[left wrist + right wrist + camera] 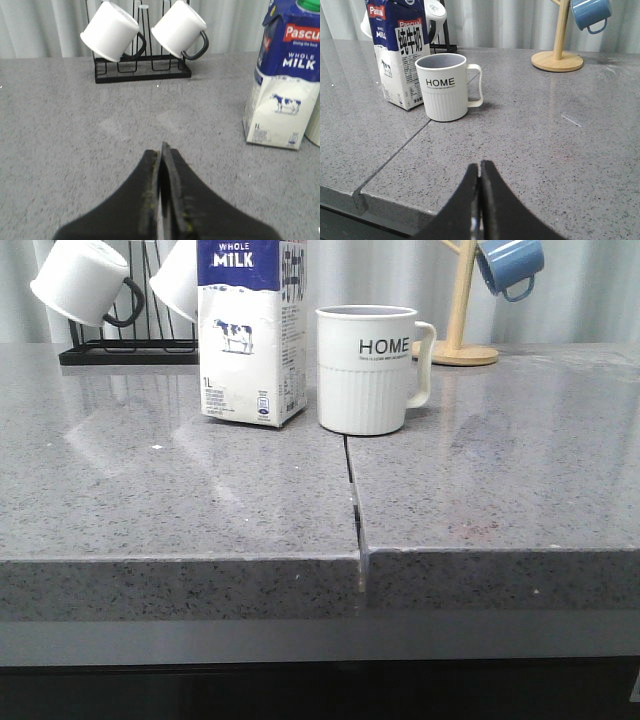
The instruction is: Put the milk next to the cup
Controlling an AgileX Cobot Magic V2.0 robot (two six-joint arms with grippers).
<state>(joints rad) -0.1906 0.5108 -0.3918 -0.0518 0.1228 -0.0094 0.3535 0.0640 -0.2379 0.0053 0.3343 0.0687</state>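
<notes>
The milk (250, 330), a tall white carton with a blue top and a cow picture, stands upright on the grey counter. The cup (368, 368), a white ribbed mug lettered "HOME", stands right beside it on the right, handle to the right. Both also show in the right wrist view, the milk (399, 55) and the cup (445, 87). The milk also shows in the left wrist view (286, 82). My left gripper (161, 150) is shut and empty, well short of the carton. My right gripper (480, 167) is shut and empty, near the counter's front edge. Neither gripper shows in the front view.
A black wire rack (125, 350) with two white black-handled mugs (82, 280) stands at the back left. A wooden mug tree (462, 335) with a blue mug (510, 265) stands at the back right. A seam (352, 490) splits the counter down the middle.
</notes>
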